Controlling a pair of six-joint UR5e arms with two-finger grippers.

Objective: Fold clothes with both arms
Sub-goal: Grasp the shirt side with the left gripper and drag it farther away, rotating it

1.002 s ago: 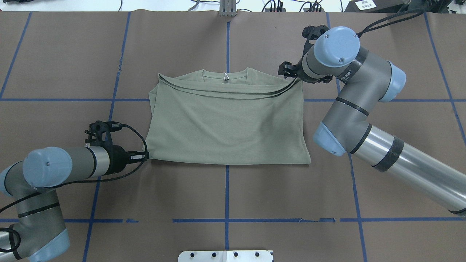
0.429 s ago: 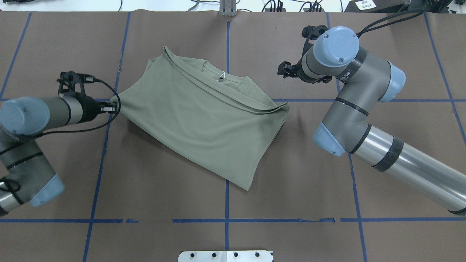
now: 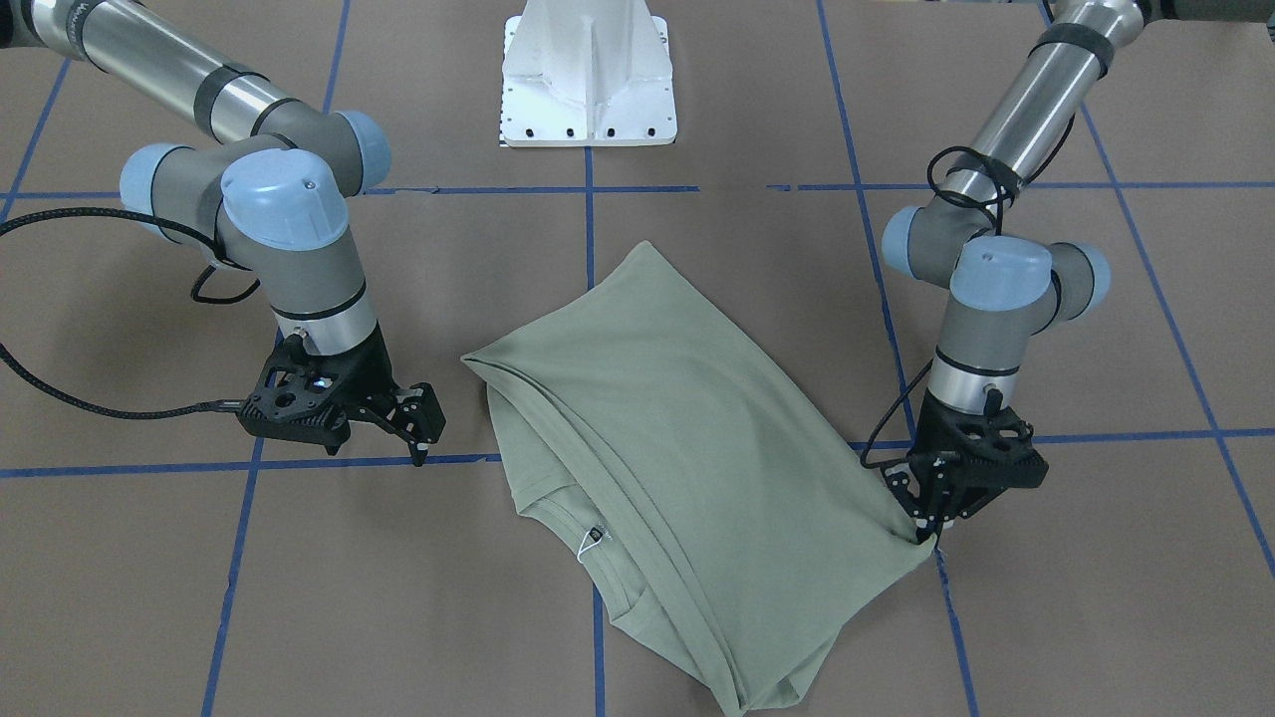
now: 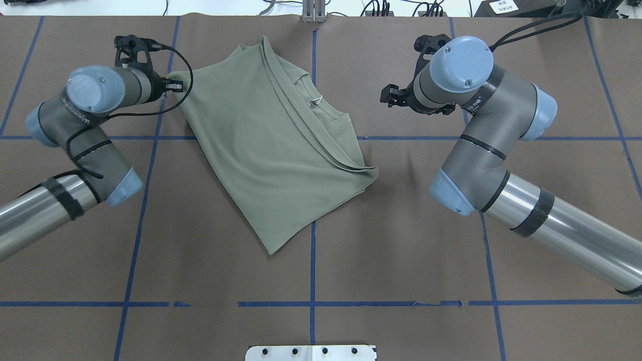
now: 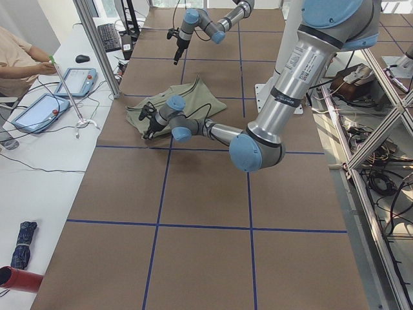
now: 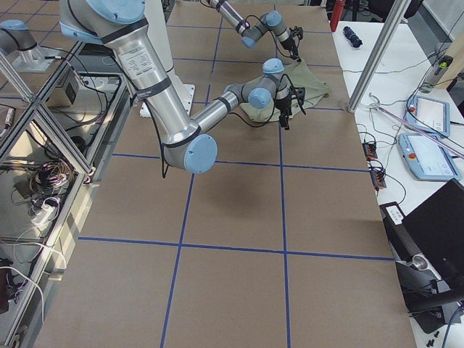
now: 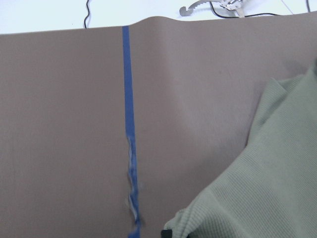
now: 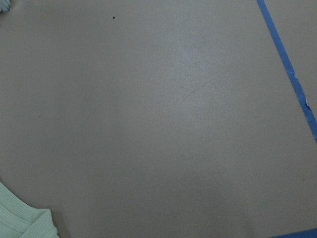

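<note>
One shirt [image 4: 271, 150] corner inside the left pincer [image 4: 177, 86]

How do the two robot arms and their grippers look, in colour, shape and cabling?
The left arm and right arm are grey links and silver tubes with light-blue joint caps, black bands and small white lettering; both carry black cables. The left gripper and right gripper are black, skeletal and two-fingered.

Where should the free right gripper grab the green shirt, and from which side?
Probably the pointed corner of the shirt nearest the right gripper, coming in low from the robot's right. The folded layers stack up and meet there, facing that open gripper, while the left gripper pinches the opposite corner.
</note>
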